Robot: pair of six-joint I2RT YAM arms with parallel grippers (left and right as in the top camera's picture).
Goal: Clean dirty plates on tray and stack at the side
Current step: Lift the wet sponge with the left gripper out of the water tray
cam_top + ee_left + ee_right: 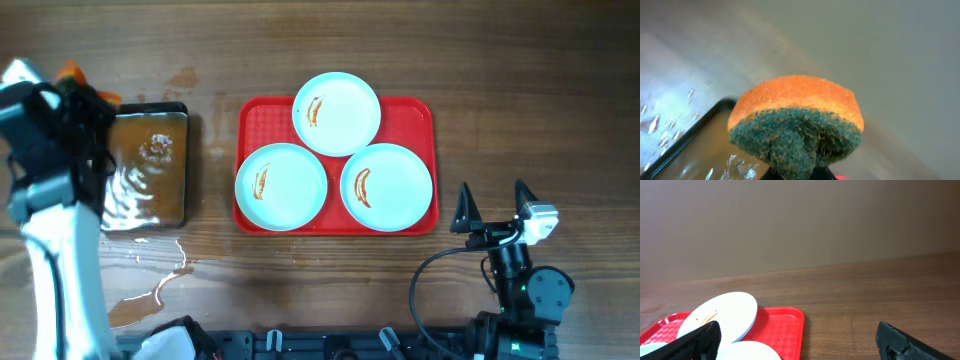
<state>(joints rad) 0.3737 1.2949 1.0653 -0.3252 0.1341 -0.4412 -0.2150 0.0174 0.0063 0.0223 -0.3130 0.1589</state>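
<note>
Three pale plates with orange-brown streaks lie on the red tray (410, 112): one at the back (337, 113), one front left (281, 186), one front right (387, 187). The back plate rests over the tray's back rim. My left gripper (82, 88) is at the far left over the metal pan and is shut on an orange and green sponge (797, 122). My right gripper (494, 208) is open and empty, to the right of the tray near the front. In the right wrist view the tray (785, 325) and the back plate (722, 312) show at the lower left.
A black-rimmed metal pan (183, 165) with water stands left of the tray; its rim (685, 135) shows in the left wrist view. Spilled water (150, 290) lies on the wood in front of the pan.
</note>
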